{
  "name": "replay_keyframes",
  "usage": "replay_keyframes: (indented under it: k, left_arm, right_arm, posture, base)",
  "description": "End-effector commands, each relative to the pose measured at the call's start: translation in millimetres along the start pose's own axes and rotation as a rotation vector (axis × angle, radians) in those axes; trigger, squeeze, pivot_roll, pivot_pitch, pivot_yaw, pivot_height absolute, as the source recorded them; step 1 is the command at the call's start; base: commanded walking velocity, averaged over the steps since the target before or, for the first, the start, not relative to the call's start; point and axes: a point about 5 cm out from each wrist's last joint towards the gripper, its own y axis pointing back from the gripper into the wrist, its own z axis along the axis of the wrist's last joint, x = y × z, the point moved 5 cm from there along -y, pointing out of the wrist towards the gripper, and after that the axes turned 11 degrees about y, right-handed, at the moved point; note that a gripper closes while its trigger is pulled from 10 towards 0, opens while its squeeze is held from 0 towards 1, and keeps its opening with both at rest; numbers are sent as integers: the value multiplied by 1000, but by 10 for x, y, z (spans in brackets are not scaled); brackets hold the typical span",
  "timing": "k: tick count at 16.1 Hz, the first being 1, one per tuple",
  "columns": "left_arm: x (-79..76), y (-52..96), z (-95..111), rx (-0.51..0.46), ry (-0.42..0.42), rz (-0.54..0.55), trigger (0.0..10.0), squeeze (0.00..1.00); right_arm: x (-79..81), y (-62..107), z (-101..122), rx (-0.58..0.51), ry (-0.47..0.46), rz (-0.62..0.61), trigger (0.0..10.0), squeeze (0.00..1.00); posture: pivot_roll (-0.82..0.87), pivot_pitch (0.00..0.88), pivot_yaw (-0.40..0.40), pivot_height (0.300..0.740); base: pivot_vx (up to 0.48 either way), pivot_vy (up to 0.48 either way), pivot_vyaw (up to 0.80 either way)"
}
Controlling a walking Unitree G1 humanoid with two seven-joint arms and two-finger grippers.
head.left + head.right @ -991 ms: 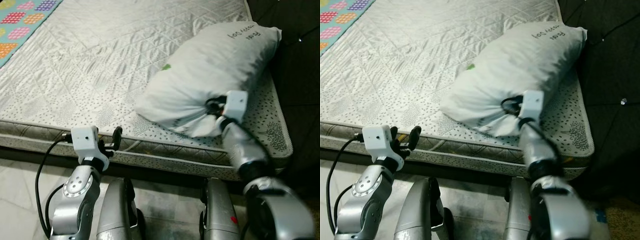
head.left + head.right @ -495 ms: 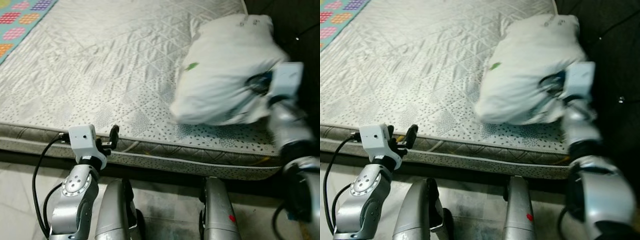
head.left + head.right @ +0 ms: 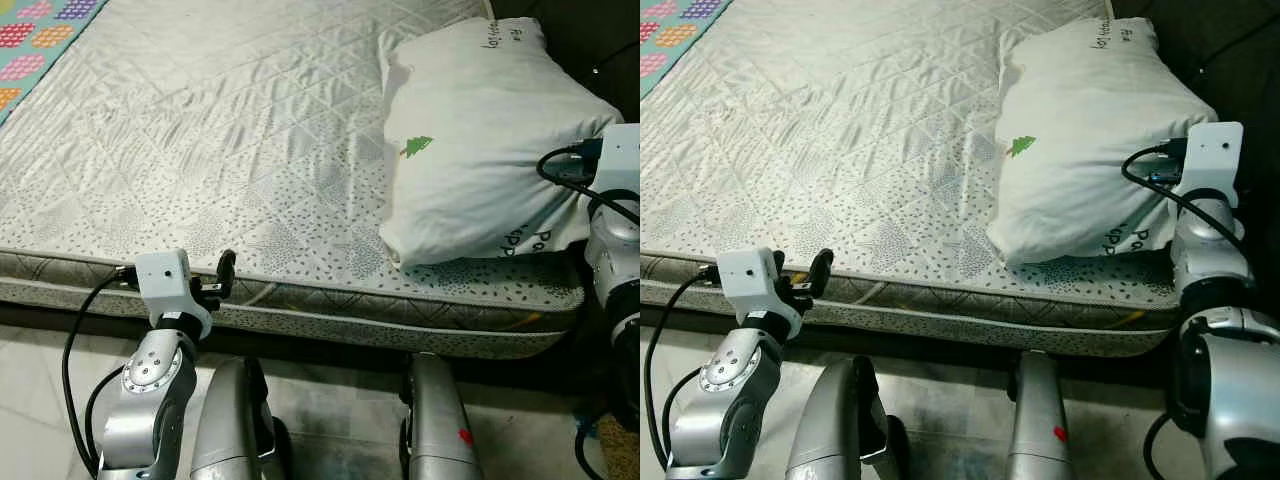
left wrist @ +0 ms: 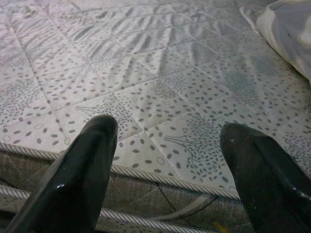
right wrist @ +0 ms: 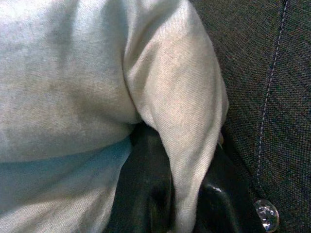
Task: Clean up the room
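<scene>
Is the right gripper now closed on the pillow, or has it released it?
Closed on it. In the right wrist view, a fold of the pillow is pinched between the right gripper's black fingers.

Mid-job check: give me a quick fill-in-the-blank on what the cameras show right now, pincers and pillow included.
1. The right pincer is shut on a fold of the white ____.
2. The pillow lies on the ____ side of the mattress, by the robot's own sides.
3. The left pincer hovers with its fingers ____ at the mattress's near edge.
4. The small tree printed on the pillow is ____.

Missing words: pillow; right; open; green
</scene>
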Motion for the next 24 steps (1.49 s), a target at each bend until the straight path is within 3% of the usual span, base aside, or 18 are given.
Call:
replay_keyframes:
  k: [1,6,9,11,16,17,19,21,22,24]
  left_arm:
    - [53,37,-34,14,-15,15,10000,0]
    - [62,32,-36,22,-22,6,10000,0]
    - [21,14,-43,26,-21,-8,10000,0]
    - [15,18,-53,29,-20,-12,10000,0]
    - [17,23,-56,29,-17,-7,10000,0]
    - [15,22,-57,29,-16,-8,10000,0]
    - [20,16,-55,28,-16,-6,10000,0]
    - [19,3,-39,22,-17,-5,10000,0]
    - [19,1,-38,22,-17,-5,10000,0]
    - [63,27,-26,16,-17,12,10000,0]
  right_arm:
    - [-182,16,70,-72,-23,-56,0,0]
    - [118,322,-276,-95,-72,-10,0,0]
    - [284,542,-277,-126,-98,21,0,0]
    - [451,703,-153,-170,-107,65,0,0]
    - [785,927,-221,-100,-163,145,0,0]
    - [809,929,-228,-86,-166,152,0,0]
    - [823,774,-202,-65,-149,166,0,0]
    - [676,503,-118,-64,-79,155,0,0]
    - [661,483,-116,-61,-71,155,0,0]
    - [348,245,-41,-47,-25,111,0,0]
  posture:
    - [-57,201,87,556]
    - [-71,200,101,556]
    - [-75,197,105,556]
    - [-78,194,103,556]
    - [-74,200,100,556]
    - [-74,199,100,556]
    - [-74,198,100,556]
    - [-67,196,92,556]
    - [-67,196,92,556]
    - [-60,194,82,556]
  base:
    - [0,0,0]
    - [0,0,0]
    - [0,0,0]
    - [0,0,0]
    - [0,0,0]
    - [0,0,0]
    - [0,0,0]
    - [0,0,0]
    - [0,0,0]
    - [0,0,0]
